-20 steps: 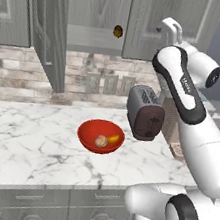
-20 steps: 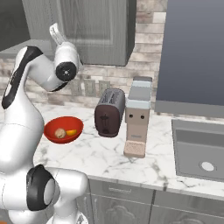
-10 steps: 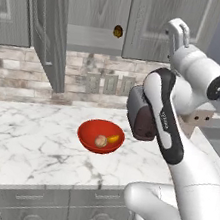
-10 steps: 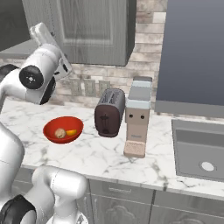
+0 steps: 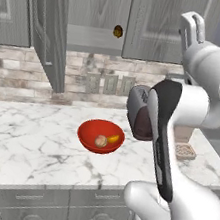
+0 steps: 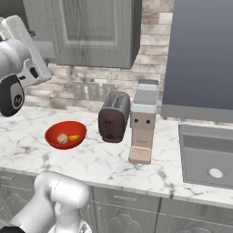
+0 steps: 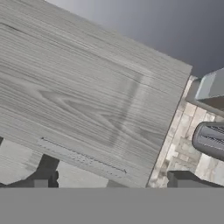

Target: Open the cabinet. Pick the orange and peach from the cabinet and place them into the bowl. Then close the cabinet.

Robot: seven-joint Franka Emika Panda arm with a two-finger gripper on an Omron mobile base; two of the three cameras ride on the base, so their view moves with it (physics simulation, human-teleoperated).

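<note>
On the bench (image 5: 22,133), the bowl (image 5: 100,136) is holding the peach (image 5: 100,141) and orange (image 5: 112,139), so only closing the cabinet (image 5: 96,8) seems left. The hand (image 7: 111,180) is facing a door panel with its fingers (image 7: 43,175) spread wide apart, gripping nothing, probably for pushing.

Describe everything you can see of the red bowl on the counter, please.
The bowl is glossy red, round and shallow, and looks like smooth plastic or ceramic. It stands upright on the white marbled counter, left of the dark toaster and apart from it. Inside lie the pale peach and, beside it, the orange. Nothing else touches the bowl.
</note>
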